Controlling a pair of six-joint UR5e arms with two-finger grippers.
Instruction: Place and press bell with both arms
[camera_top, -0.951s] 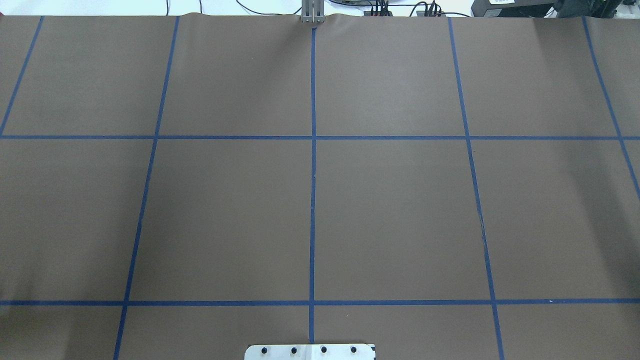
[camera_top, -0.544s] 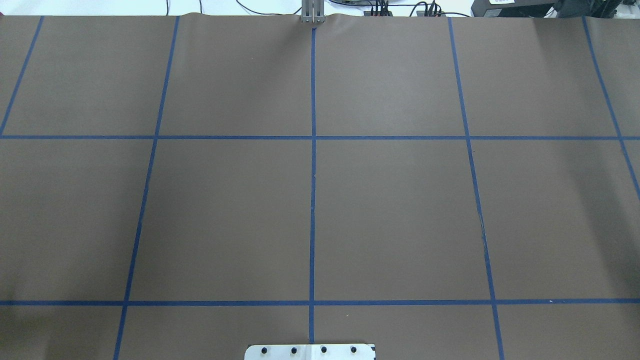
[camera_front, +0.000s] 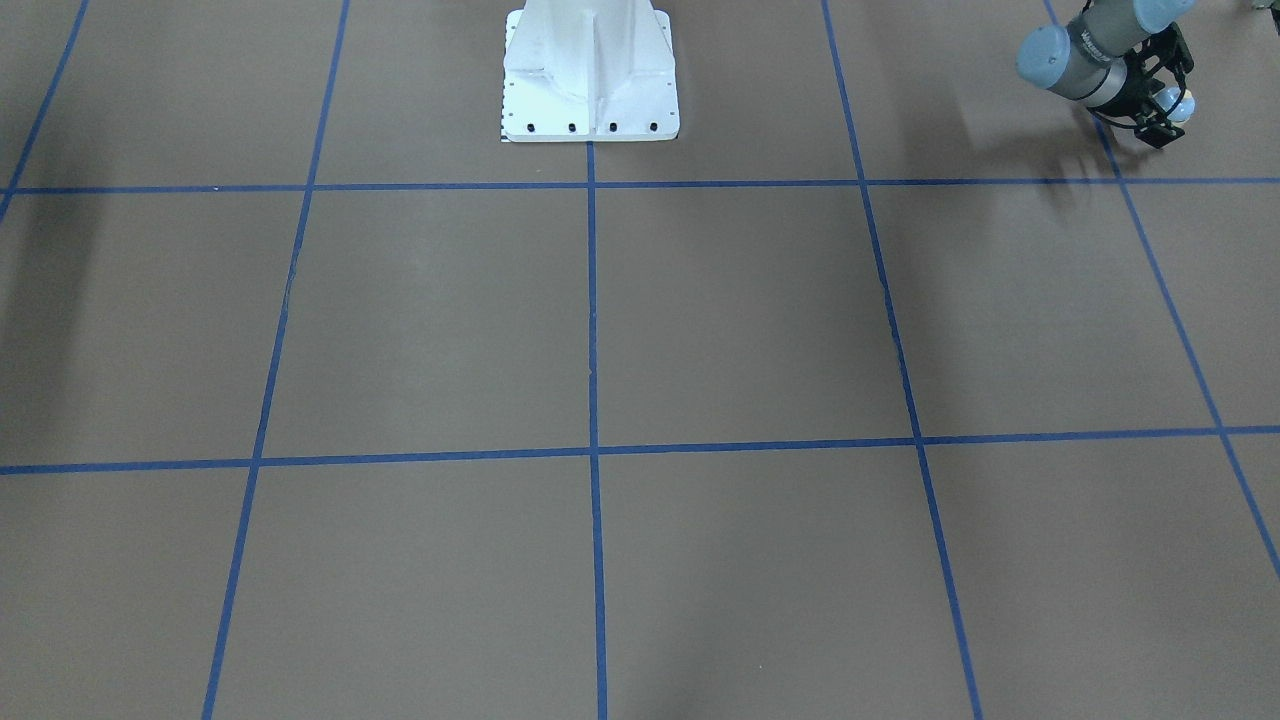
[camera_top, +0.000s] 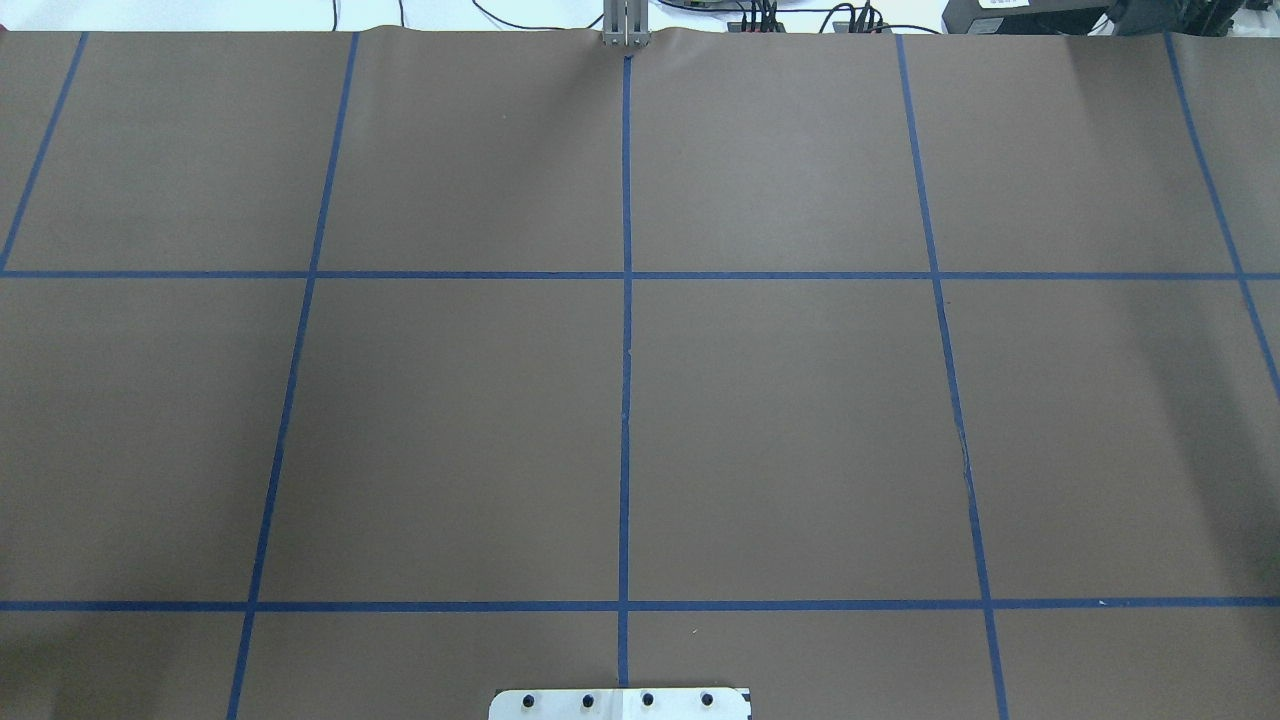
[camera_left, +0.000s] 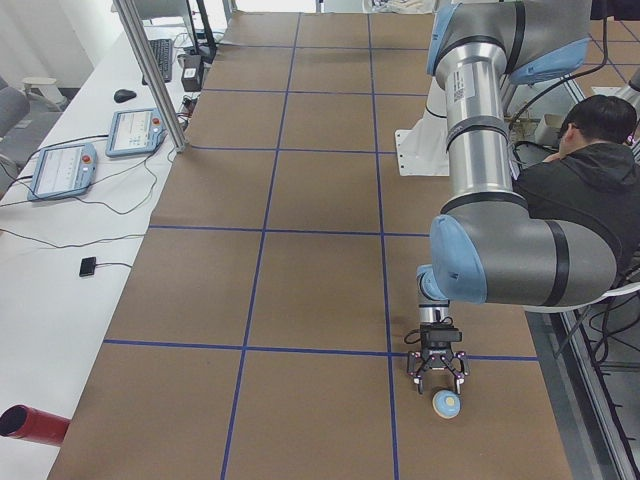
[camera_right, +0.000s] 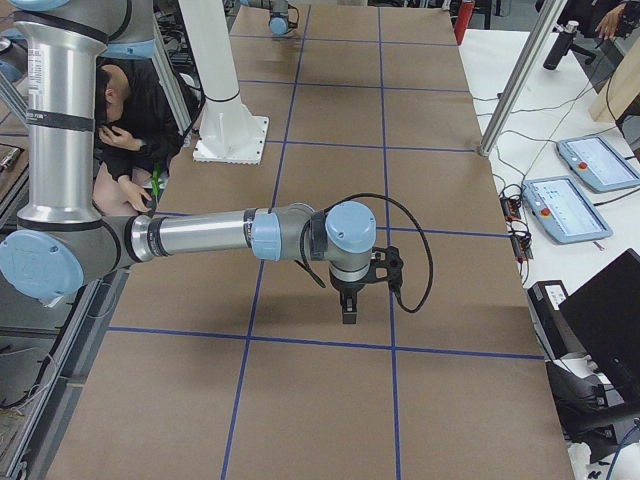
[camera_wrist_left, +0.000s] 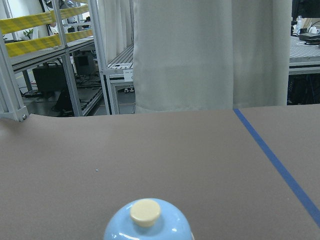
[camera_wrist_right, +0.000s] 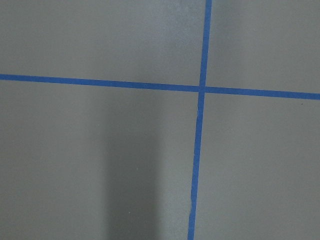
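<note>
Silver-grey arms (camera_left: 478, 150), light blue joint caps (camera_left: 455, 270), black cabled hands (camera_left: 438, 379), white bolted pedestal (camera_front: 590, 70)

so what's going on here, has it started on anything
The left gripper is low over the table at the robot's left end. It is open, with the small blue bell standing right at its fingertips; I can't tell if they touch. The right gripper hangs over the mat near a blue tape crossing, nothing visible in it. The bell is not yet placed mid-table or pressed.
</note>
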